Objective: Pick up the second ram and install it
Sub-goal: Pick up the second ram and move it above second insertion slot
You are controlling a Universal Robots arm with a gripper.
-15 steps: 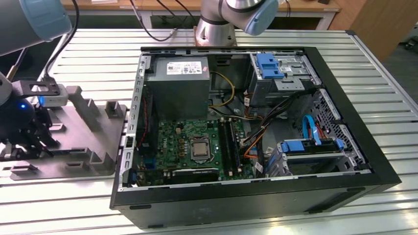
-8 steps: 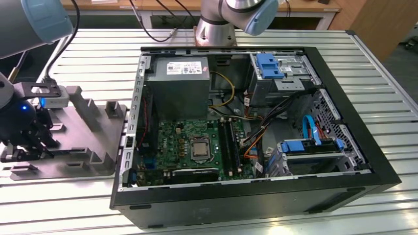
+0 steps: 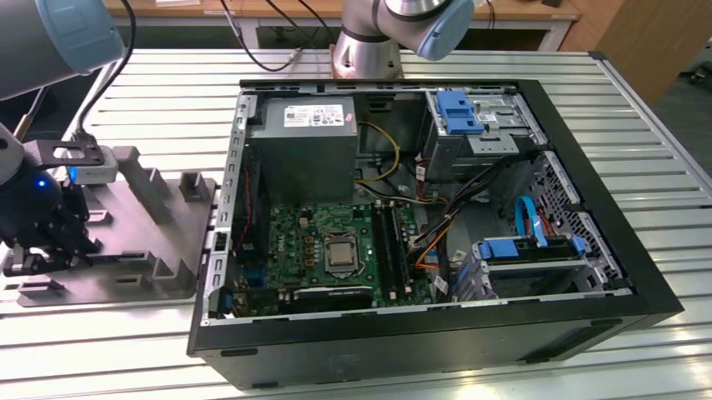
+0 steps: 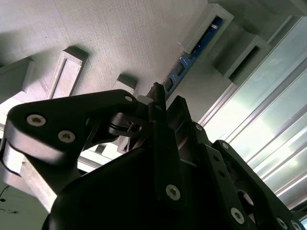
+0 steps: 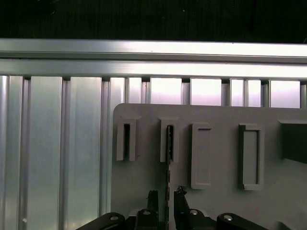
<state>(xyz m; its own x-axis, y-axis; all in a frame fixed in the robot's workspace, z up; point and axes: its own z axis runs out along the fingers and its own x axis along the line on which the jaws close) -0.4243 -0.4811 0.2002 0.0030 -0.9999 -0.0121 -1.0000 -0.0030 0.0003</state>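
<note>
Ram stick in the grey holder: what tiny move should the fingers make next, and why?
Probably close the fingers on the long, dark blue-green ram stick. It stands on edge in the grey slotted holder, and the fingers sit either side of it, seemingly not touching.

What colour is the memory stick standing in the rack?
Blue. The memory stick shows best in the second wrist view.
</note>
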